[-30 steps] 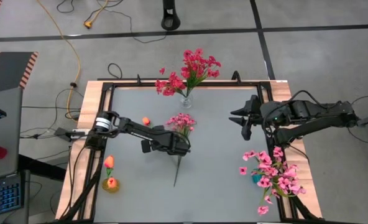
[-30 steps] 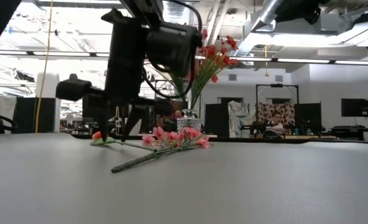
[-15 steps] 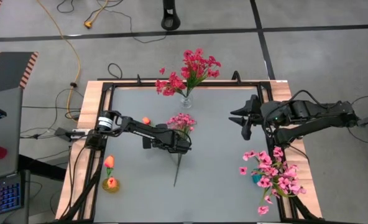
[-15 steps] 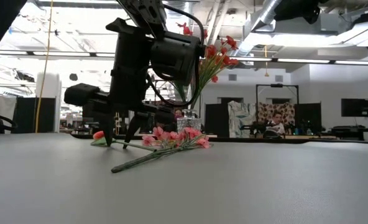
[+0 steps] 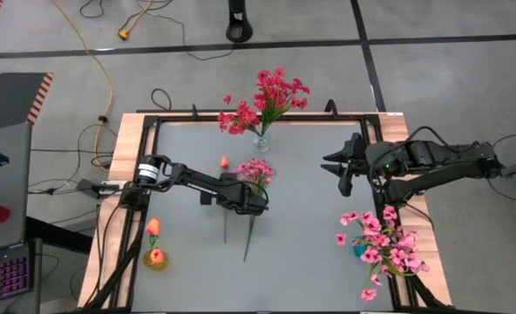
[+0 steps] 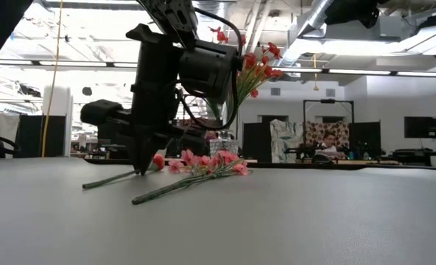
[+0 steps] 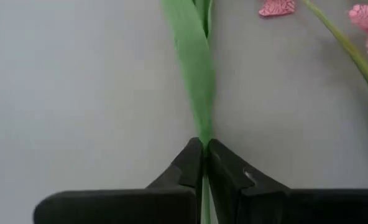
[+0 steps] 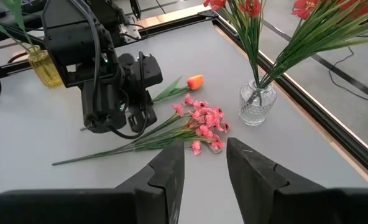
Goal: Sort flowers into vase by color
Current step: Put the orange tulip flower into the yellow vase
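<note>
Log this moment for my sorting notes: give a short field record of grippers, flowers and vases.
left gripper: shut on orange tulip stem, mid-table
right gripper: open, empty, waiting at right edge
pink spray: lying loose beside the tulip
glass vase: back edge, holds red flowers
yellow vase: front left, holds orange tulips
pink bunch: front right

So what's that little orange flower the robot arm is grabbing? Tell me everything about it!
The orange flower is a small tulip-like bud on a thin green stem with a long, flat green leaf, and it looks artificial. It lies on the grey table beside the pink spray. The left gripper is shut on its stem, fingertips down at the tabletop.
</note>
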`<state>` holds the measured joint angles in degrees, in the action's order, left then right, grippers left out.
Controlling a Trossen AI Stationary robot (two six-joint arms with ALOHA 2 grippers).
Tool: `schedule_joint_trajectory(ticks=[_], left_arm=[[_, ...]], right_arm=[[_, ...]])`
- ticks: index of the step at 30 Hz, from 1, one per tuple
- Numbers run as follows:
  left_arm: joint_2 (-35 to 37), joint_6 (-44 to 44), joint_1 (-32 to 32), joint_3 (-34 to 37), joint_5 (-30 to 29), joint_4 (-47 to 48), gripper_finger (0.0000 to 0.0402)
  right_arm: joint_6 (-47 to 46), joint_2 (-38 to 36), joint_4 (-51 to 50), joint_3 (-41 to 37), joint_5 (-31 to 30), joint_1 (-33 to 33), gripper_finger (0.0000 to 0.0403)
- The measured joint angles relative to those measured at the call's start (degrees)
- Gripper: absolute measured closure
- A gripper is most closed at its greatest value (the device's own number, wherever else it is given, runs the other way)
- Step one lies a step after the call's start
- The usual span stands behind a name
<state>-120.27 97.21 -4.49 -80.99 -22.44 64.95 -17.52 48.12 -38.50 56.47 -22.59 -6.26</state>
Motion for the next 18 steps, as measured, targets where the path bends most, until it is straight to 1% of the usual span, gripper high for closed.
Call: schedule_joint_trajectory(ticks=[3,6,11,14,18], left_arm=[[0.41,-1.65,-0.02,0.04,-0.15,0.31,0.0399],[2.42,-3.49,-0.24,0.09,-1.61,0.60,0.0400],[8.16,-10.49,-1.30,0.09,-5.10,0.72,0.0401],[12.68,-14.77,-2.26,0.09,-6.49,0.57,0.0401],[19.11,-20.08,-4.04,0.07,-10.07,-0.10,0.0401]], right_arm=[[-0.02,0.00,0.00,0.00,0.00,0.00,0.0255],[-0.02,0.00,0.00,0.00,0.00,0.00,0.0255],[-0.02,0.00,0.00,0.00,0.00,0.00,0.0255],[-0.02,0.00,-0.01,0.00,0.00,-0.01,0.0255],[-0.02,0.00,0.00,0.00,0.00,0.00,0.0255]])
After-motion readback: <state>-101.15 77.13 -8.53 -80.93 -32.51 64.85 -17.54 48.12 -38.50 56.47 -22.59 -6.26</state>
